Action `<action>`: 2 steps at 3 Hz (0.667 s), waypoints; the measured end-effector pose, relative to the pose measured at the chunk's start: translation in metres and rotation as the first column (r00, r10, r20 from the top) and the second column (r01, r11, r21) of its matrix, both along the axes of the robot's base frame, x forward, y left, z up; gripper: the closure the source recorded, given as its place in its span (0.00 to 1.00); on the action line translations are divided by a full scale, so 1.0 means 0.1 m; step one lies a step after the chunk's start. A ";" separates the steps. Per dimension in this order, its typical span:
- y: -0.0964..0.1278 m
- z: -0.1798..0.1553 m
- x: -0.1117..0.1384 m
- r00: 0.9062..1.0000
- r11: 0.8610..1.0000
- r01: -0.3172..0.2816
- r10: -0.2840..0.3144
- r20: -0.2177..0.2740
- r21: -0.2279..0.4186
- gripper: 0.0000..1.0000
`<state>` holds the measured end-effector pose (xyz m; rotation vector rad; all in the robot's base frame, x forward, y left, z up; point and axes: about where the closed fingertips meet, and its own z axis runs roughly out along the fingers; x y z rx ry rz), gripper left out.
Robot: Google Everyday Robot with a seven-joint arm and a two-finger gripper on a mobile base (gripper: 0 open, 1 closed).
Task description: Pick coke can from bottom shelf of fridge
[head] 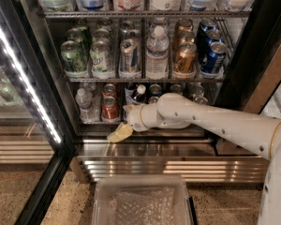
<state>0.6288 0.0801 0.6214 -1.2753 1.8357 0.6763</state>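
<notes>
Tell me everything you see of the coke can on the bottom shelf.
The coke can is small, red, apparently aluminium, with a silver top. It stands upright at the front of the bottom shelf, with a clear bottle beside it. The gripper, open, sits just beside it, apparently not touching.

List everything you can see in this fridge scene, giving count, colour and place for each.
coke cans: two, red, bottom shelf, one behind the other
green cans: several, middle shelf, left
water bottle: one, clear, middle shelf, centre
gold cans: three, middle shelf
blue cans: several, middle shelf, right
LED strip: one, white, left
plastic bin: one, clear, floor
gripper: one, yellowish, open, empty, right of the coke cans
arm: one, white, from right
</notes>
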 end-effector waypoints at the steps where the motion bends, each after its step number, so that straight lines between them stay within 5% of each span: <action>1: 0.06 -0.03 0.12 1.000 1.000 0.010 -0.009 0.029 -0.021 0.12; 2: 0.22 -0.08 0.23 0.998 0.999 -0.004 0.007 0.056 -0.049 0.13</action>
